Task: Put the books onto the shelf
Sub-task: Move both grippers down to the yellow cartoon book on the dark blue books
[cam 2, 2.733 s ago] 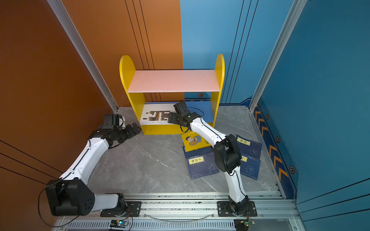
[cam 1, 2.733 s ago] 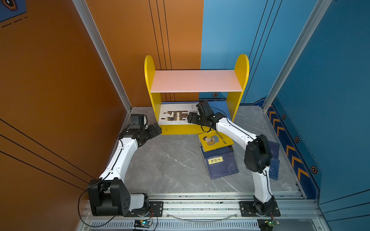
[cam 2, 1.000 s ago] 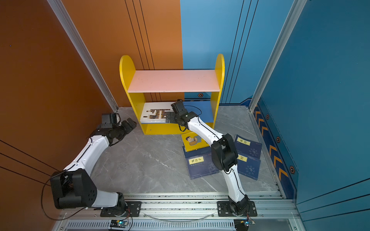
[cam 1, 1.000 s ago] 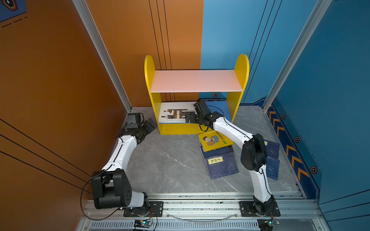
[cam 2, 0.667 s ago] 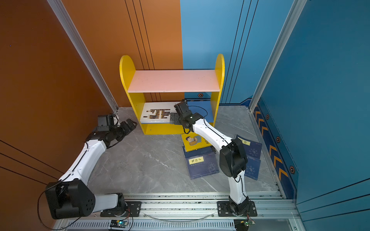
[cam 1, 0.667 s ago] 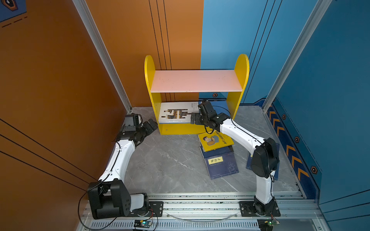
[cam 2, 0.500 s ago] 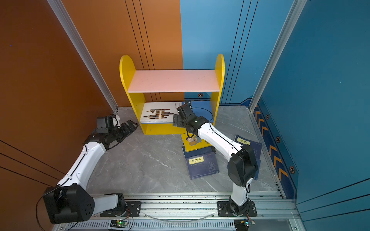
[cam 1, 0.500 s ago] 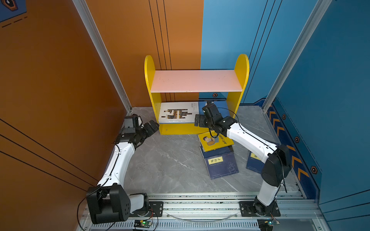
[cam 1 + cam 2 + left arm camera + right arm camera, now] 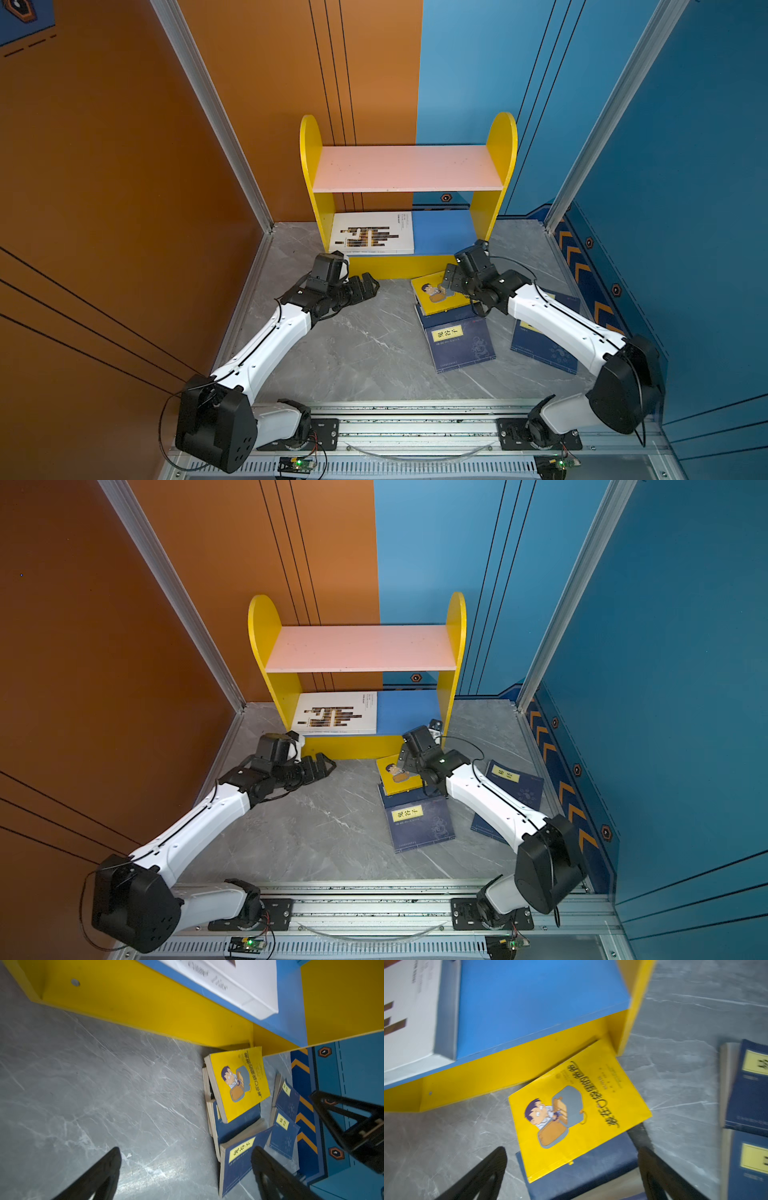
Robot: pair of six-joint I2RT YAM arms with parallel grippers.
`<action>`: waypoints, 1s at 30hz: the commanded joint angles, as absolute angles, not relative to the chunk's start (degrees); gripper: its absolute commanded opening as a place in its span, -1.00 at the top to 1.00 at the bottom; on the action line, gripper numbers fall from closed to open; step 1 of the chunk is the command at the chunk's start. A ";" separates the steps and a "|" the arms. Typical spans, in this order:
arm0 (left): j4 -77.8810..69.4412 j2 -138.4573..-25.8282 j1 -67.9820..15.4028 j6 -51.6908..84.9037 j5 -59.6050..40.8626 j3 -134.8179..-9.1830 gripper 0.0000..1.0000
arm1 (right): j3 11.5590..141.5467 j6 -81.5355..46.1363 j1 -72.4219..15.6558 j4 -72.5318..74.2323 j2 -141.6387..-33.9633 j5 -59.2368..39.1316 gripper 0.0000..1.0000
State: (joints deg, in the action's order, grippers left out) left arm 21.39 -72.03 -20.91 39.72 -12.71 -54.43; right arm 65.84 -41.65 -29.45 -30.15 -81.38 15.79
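Shelving (image 9: 407, 168) with yellow round-topped sides, a pink upper board and a blue lower board is set at the far wall. A large white black-titled paperback (image 9: 372, 232) is laid flat on the lower board's left. Navy yellow-labelled paperbacks (image 9: 461, 345) are piled on the grey floor (image 9: 365, 345) at right (two piles, apart). A yellow cartoon-man paperback (image 9: 577, 1109) is rested on the left pile. The right gripper (image 9: 449, 281) is held above it, jaws wide and empty; the left gripper (image 9: 369, 286), equally wide, is held over floor.

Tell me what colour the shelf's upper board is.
Pale pink; the upper board shows best in a top view.
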 commanded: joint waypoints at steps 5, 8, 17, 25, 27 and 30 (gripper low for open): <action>16.14 -75.87 -31.21 48.45 -3.16 -55.81 -0.98 | 55.33 -42.49 -15.22 -32.11 -69.21 3.39 -1.00; 14.79 -79.18 -36.01 51.07 0.28 -56.51 -0.99 | 53.00 -39.70 -10.12 -30.37 -68.37 -2.59 -1.00; -0.05 -91.85 -42.93 62.09 1.96 -57.74 -0.95 | 55.29 -33.68 -3.69 -27.16 -81.07 -14.34 -0.92; -4.48 -97.62 -43.39 64.93 0.30 -61.25 -0.95 | 56.90 -33.88 -4.74 -22.70 -88.86 -18.81 -0.78; -6.03 -99.40 -43.40 65.72 -0.58 -62.12 -0.94 | 57.52 -33.93 -4.66 -22.60 -89.78 -19.02 -0.78; -5.38 -102.27 -43.44 65.58 -1.32 -64.84 -0.93 | 58.25 -33.99 -4.61 -22.18 -91.65 -20.52 -0.78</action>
